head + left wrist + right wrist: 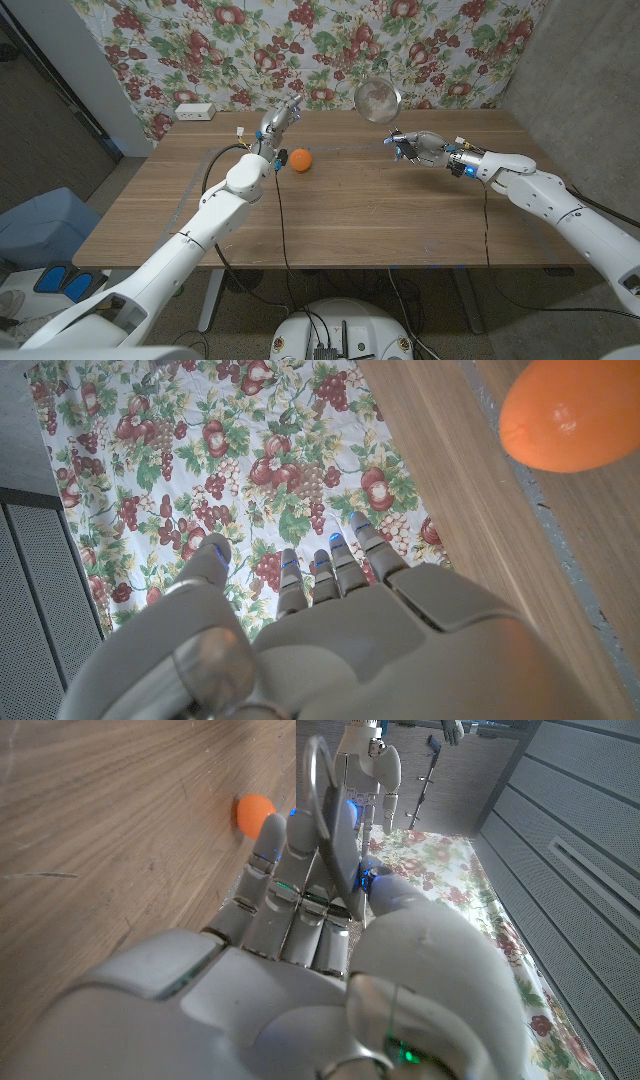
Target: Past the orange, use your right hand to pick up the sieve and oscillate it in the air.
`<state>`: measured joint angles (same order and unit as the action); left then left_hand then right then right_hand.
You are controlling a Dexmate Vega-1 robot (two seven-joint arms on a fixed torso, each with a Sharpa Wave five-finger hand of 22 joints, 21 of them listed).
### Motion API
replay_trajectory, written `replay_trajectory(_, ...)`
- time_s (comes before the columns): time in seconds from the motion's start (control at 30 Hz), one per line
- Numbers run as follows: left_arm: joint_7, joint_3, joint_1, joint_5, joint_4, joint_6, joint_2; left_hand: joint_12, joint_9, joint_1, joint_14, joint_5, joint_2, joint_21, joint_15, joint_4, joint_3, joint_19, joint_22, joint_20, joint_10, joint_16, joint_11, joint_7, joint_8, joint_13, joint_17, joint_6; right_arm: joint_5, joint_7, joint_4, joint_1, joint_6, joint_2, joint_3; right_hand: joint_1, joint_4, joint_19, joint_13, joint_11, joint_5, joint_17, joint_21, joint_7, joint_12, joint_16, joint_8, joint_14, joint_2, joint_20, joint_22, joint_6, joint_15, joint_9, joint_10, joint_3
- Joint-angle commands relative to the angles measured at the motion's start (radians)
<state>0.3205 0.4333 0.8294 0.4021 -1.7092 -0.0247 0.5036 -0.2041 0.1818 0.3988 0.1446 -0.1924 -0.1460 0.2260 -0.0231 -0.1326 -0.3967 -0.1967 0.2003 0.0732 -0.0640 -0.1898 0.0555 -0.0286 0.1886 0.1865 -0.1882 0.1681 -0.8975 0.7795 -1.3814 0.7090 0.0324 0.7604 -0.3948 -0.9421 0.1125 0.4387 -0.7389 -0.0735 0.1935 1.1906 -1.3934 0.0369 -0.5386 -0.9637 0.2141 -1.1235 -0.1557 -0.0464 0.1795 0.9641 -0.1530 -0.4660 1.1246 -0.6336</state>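
Round metal sieve (377, 99): shallow grey mesh bowl in a thin bright rim, with a flat dark handle; raised in the air above the far side of the wooden table (380, 220), bowl tilted toward the camera in front of the floral fruit-print cloth backdrop (330, 45).

Right hand (415, 146): fingers closed around the sieve's handle, lifted clear of the tabletop; the right wrist view shows the flat dark handle (335, 840) clamped between fingers and thumb.

Small round orange (300, 159): resting on the table, left of the sieve and well apart from it.

Left hand (280, 120): just beyond the orange, fingers extended and apart, holding nothing.

White rectangular box (194, 111): at the table's far left corner.
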Motion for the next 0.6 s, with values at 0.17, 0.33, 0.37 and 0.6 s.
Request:
replay_trajectory(0.17, -0.005, 0.004, -0.011, 0.002, 0.013, 0.001, -0.004, 0.003, 0.001, -0.01, -0.003, 0.003, 0.001, 0.001, 0.001, -0.001, -0.01, 0.006, 0.001, 0.0, 0.0, -0.003, 0.008, 0.005, -0.001, 0.003, -0.002, 0.004, 0.021, -0.03, -0.019, -0.016, 0.06, 0.022, -0.016, -0.004, 0.005, 0.015, 0.02, 0.011, 0.003, 0.01, -0.013, 0.026, 0.005, -0.001, 0.009, -0.048, -0.018, -0.147, 0.006, 0.02, -0.068, 0.0, 0.034, -0.006)
replay_trajectory(0.33, -0.006, 0.006, -0.014, 0.003, 0.015, 0.003, -0.006, 0.003, 0.0, -0.012, -0.004, 0.004, 0.0, 0.001, 0.001, -0.002, -0.012, 0.006, 0.001, -0.001, 0.001, -0.002, 0.011, 0.006, -0.001, 0.003, -0.002, 0.005, 0.047, -0.006, -0.015, -0.05, 0.112, 0.042, -0.047, -0.032, 0.032, 0.071, 0.039, 0.039, -0.009, 0.007, -0.052, 0.076, 0.013, -0.007, 0.006, -0.094, -0.024, -0.144, 0.01, 0.032, -0.067, 0.008, 0.073, -0.018)
replay_trajectory(0.37, -0.007, 0.007, -0.015, 0.004, 0.015, 0.004, -0.006, 0.003, 0.0, -0.013, -0.004, 0.004, 0.0, 0.001, 0.001, -0.002, -0.013, 0.006, 0.001, -0.001, 0.0, -0.002, 0.009, 0.005, -0.001, 0.003, -0.002, 0.004, 0.05, -0.007, -0.018, -0.057, 0.134, 0.047, -0.054, -0.041, 0.038, 0.084, 0.047, 0.044, -0.011, 0.012, -0.06, 0.083, 0.018, -0.014, 0.005, -0.11, -0.025, -0.144, 0.009, 0.035, -0.066, 0.01, 0.08, -0.023)
replay_trajectory(0.6, -0.006, 0.009, -0.017, 0.003, 0.017, 0.006, -0.008, 0.004, 0.0, -0.015, -0.006, 0.004, -0.001, 0.001, 0.0, -0.002, -0.015, 0.007, 0.001, -0.001, 0.003, -0.002, 0.01, 0.006, -0.001, 0.003, -0.002, 0.005, 0.113, 0.007, -0.027, -0.12, 0.239, 0.082, -0.116, -0.06, 0.051, 0.117, 0.058, 0.06, -0.019, 0.016, -0.078, 0.111, 0.027, -0.022, 0.0, -0.14, -0.023, -0.142, 0.005, 0.041, -0.066, 0.019, 0.101, -0.039)
